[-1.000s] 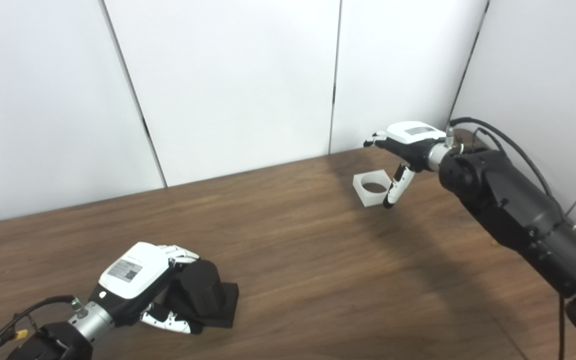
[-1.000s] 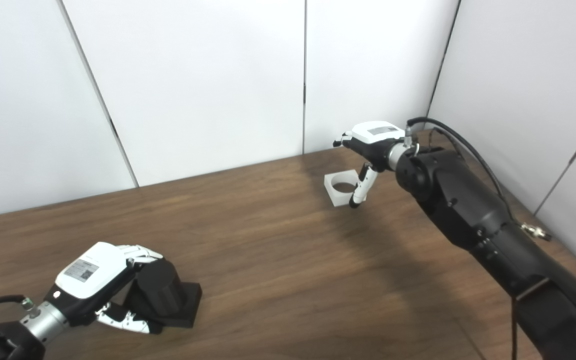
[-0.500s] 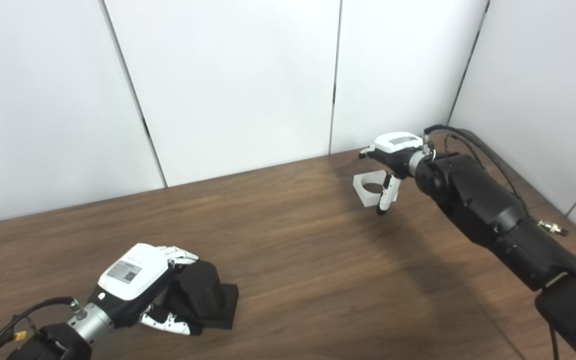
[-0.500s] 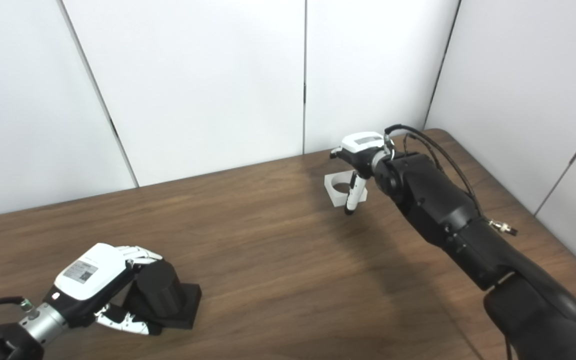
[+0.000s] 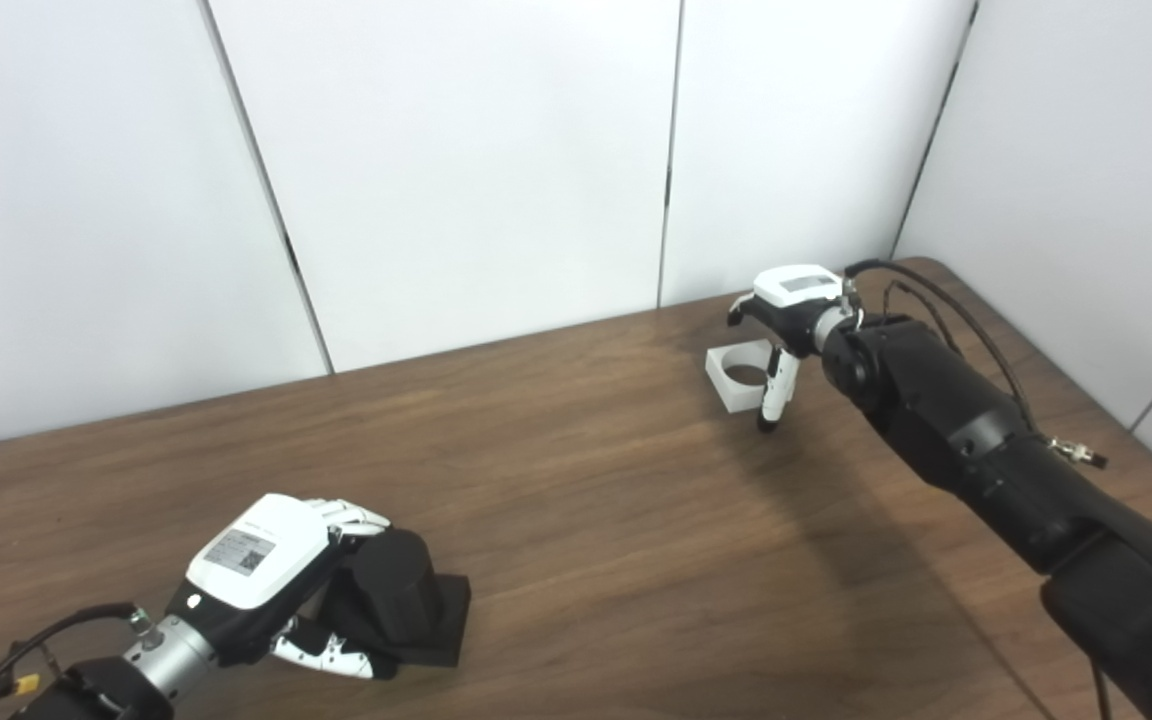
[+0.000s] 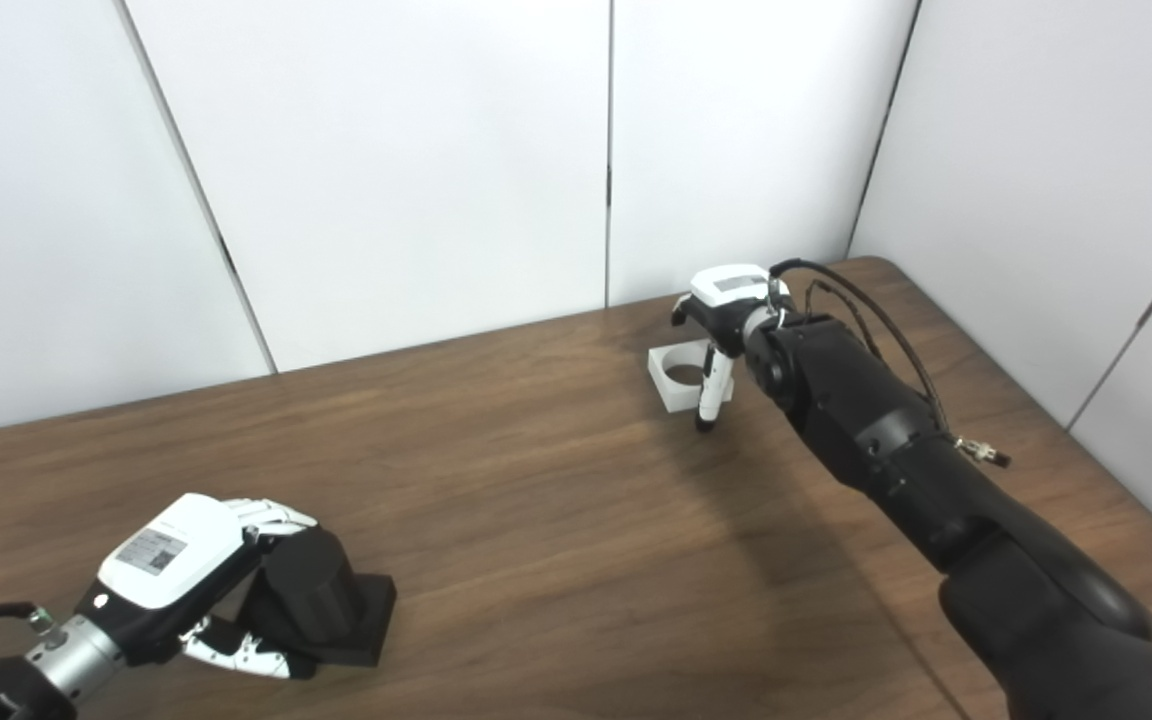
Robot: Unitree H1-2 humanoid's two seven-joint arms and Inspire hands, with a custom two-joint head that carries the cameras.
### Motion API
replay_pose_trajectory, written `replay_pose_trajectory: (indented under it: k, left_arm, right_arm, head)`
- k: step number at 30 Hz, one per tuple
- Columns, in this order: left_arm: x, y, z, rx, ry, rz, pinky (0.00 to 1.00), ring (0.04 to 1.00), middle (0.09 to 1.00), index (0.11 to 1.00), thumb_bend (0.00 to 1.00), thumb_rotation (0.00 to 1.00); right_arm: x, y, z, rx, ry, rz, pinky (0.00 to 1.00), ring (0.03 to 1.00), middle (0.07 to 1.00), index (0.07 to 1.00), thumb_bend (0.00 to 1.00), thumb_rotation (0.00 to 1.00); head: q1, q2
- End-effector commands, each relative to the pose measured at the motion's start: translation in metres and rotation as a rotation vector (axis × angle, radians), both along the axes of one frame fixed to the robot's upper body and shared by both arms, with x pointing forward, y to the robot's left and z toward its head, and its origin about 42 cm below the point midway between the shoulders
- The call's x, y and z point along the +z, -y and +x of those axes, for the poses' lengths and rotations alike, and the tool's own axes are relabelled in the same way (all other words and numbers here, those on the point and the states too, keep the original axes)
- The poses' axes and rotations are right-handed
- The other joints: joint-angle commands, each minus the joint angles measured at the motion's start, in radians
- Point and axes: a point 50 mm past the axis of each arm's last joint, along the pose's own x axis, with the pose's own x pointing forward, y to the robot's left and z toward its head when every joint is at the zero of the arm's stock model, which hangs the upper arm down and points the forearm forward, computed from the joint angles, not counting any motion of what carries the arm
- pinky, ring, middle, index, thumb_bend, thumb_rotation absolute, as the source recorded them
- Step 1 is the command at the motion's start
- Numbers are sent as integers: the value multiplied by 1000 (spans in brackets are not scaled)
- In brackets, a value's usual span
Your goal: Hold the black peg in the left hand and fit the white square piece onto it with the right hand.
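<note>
Left hand [image 5: 266,570] clamped on black peg [image 5: 391,590], resting on counter [image 5: 586,520]. Right hand [image 5: 781,325] fingers apart over white square piece [image 5: 741,375], ungrasped. Pickup and fitting remaining.

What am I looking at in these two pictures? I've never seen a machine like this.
Both pictures come from two cameras side by side in a humanoid robot's head, looking down at a brown wooden table; they show one scene from slightly different spots. The two arms entering from the bottom edge are the robot's own. Its left hand is wrapped around a black peg, a cylinder standing on a flat black base that rests on the table. Far across the table, its right hand reaches over a white square piece with a round hole; its thumb hangs beside the piece. It does not grip the piece yet.
</note>
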Motion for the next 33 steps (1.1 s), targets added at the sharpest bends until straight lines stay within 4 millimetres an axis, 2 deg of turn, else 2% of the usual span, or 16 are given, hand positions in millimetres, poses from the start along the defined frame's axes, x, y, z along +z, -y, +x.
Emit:
replay_pose_trajectory:
  k: [1,6,9,27,28,29,33]
  left_arm:
    - [-15,-20,-10,-11,-56,135,691,759,748,486,524,57]
    - [-15,-20,-11,-13,-80,138,708,768,758,486,524,55]
    - [-15,-20,-12,-18,-74,137,701,766,756,486,524,56]
    - [-13,-22,-11,-14,-64,132,698,762,750,486,524,56]
    - [-13,-23,-11,-15,-63,132,696,760,749,486,524,56]
    - [-13,-23,-12,-16,-62,132,695,758,748,486,524,56]
    - [-14,-24,-11,-16,-59,127,692,756,745,485,524,57]
  right_arm:
    - [10,5,6,9,39,-32,863,898,901,819,862,196]
    - [7,13,5,19,40,-54,855,886,887,780,850,201]
    - [8,15,3,20,33,-63,864,886,884,710,843,194]
    - [11,26,-2,-28,-28,-106,850,860,830,575,792,222]
    - [12,26,-3,-29,-35,-110,854,859,827,526,632,182]
    - [13,26,-3,-30,-40,-114,853,857,824,510,578,168]
    - [15,27,-4,-44,-62,-131,851,835,790,495,521,155]
  head:
    - [-2,3]
    - [-5,5]
    - [-5,5]
    - [-2,23]
    - [-2,23]
    - [0,25]
    - [0,27]
